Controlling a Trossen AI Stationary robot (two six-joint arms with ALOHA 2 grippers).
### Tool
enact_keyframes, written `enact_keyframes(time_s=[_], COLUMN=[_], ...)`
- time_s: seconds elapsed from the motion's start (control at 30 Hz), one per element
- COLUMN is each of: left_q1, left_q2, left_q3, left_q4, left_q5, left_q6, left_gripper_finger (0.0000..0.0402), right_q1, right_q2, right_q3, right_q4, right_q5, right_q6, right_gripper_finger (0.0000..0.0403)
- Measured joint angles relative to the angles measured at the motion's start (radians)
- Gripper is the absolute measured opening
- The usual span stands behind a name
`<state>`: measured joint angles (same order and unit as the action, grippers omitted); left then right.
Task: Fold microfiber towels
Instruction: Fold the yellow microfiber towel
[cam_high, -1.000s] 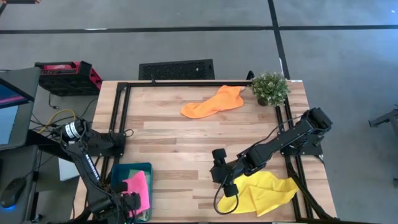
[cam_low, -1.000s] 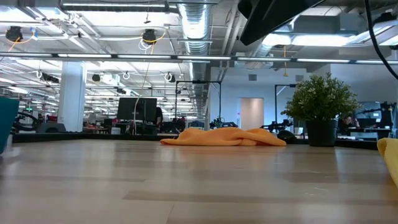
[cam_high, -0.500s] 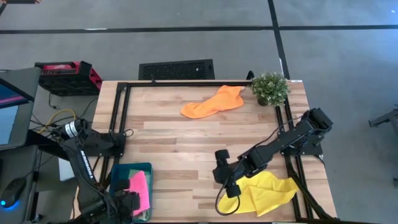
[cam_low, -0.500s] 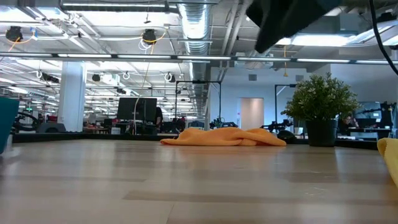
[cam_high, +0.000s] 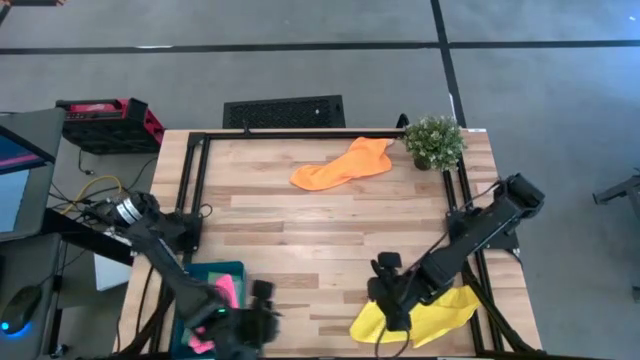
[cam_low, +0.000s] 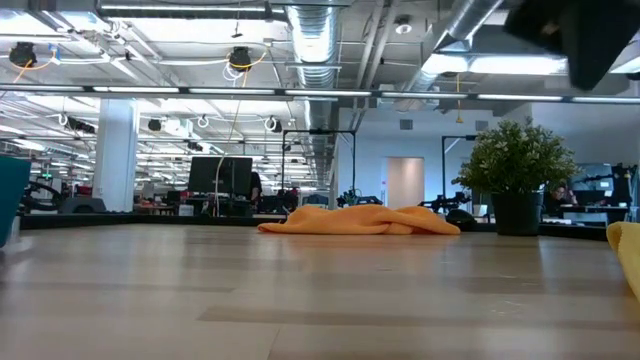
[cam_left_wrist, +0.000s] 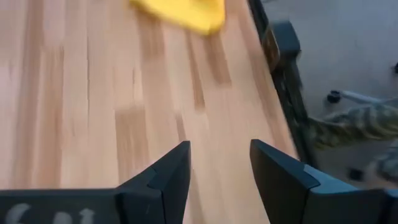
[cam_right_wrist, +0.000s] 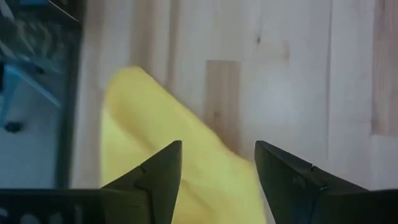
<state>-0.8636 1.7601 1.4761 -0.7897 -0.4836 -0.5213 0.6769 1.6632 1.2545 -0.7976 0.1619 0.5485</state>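
pale wood counter (cam_high: 300, 240) fills the lower middle of the high view. yellow towel (cam_high: 440, 312) lies crumpled at lower right, orange towel (cam_high: 345, 165) upper centre beside a potted plant (cam_high: 434, 141), pink towel (cam_high: 222, 292) in the teal bin (cam_high: 205, 275) lower left. right jaws (cam_right_wrist: 217, 165) hang open and empty above the yellow cloth; left jaws (cam_left_wrist: 217, 165) open, empty, over bare wood. soft, limp, light: pinch a corner or hem, likely.

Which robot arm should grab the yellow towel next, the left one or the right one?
Probably the right one. The right gripper hangs open directly over the yellow towel, with the cloth showing between its fingers. The left gripper is open too, but it sits by the teal bin, farther from that towel.
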Motion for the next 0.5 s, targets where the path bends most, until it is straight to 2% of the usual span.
enact_keyframes(time_s=[0.13, 0.23, 0.5], left_q1=[0.088, 0.145, 0.268], left_q2=[0.058, 0.112, 0.249], left_q3=[-0.001, 0.000, -0.001], left_q4=[0.211, 0.338, 0.611], left_q5=[0.065, 0.140, 0.305], left_q6=[0.315, 0.478, 0.681], left_gripper_finger=[0.0159, 0.0159, 0.0159], right_q1=[0.038, 0.058, 0.094], right_q2=[-0.060, -0.111, -0.186], right_q3=[0.000, 0.002, 0.001], right_q4=[-0.008, -0.007, -0.011], right_q5=[0.058, 0.097, 0.158], right_q6=[0.039, 0.060, 0.045], right_gripper_finger=[0.0226, 0.0226, 0.0226])
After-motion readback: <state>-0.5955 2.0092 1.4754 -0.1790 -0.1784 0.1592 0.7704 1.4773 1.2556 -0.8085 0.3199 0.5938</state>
